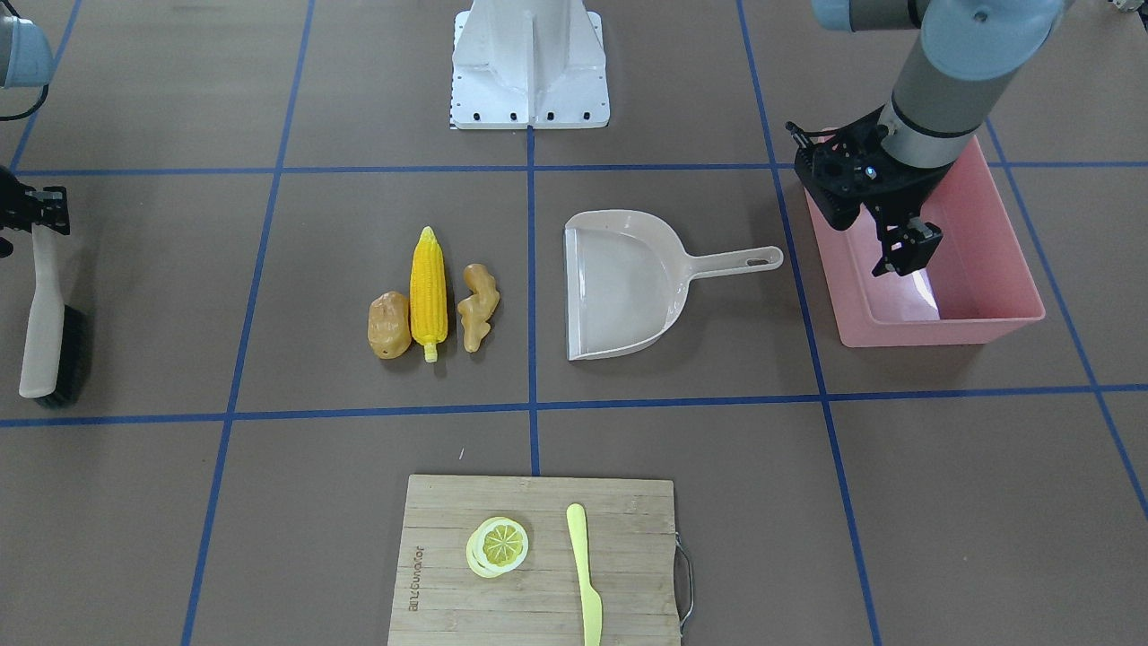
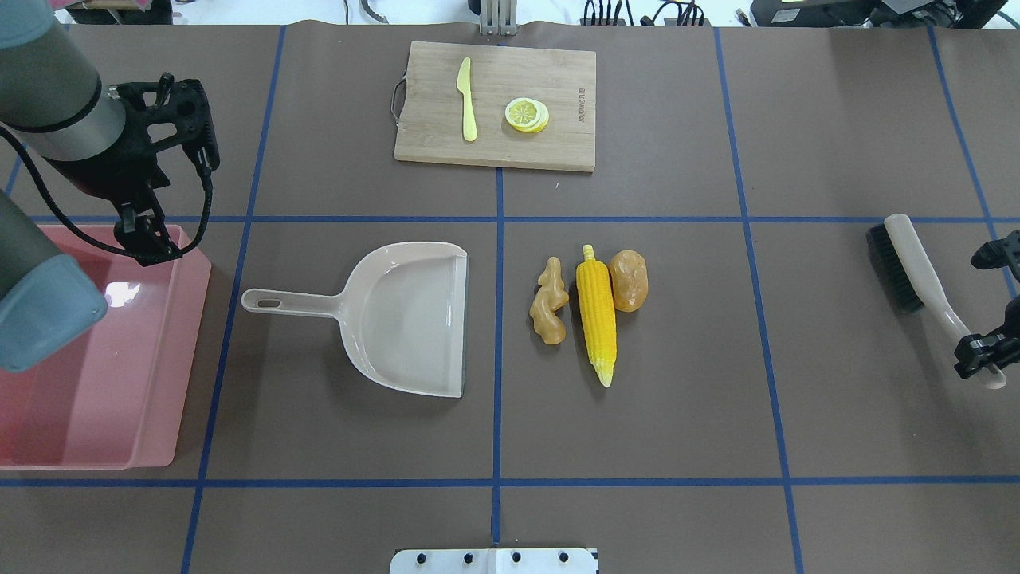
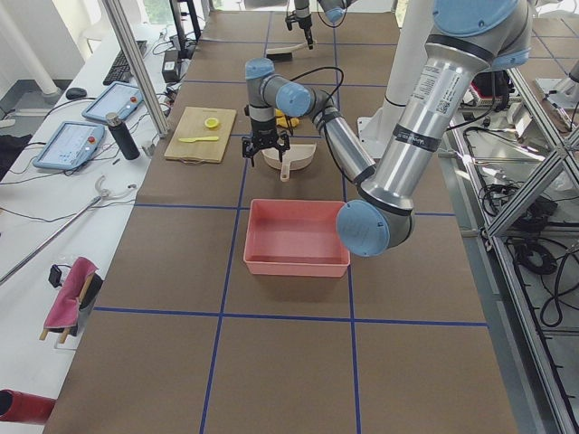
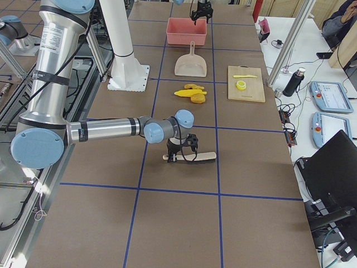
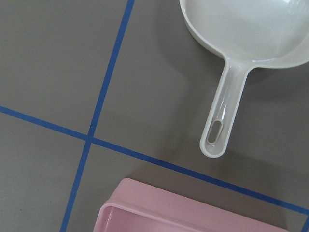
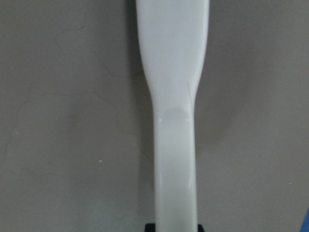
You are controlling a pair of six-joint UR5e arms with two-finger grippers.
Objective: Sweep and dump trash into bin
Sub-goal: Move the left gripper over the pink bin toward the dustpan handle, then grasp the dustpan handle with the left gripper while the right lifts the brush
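The trash lies side by side mid-table: a yellow corn cob [image 1: 428, 287], a brown potato [image 1: 388, 325] and a tan ginger root [image 1: 477, 307]. A beige dustpan [image 1: 619, 287] lies beside them with its mouth toward them; its handle shows in the left wrist view [image 5: 219, 121]. The pink bin [image 1: 942, 330] stands past the dustpan's handle. My left gripper [image 1: 906, 251] hangs open and empty over the bin's corner. My right gripper [image 1: 40, 224] is shut on the handle end of a beige brush [image 1: 45, 323] with black bristles, far from the trash.
A wooden cutting board [image 1: 538, 610] on the operators' side carries a lemon slice [image 1: 498, 545] and a yellow knife [image 1: 585, 574]. The robot's white base [image 1: 529, 63] is at the table's opposite edge. Blue tape lines grid the brown table.
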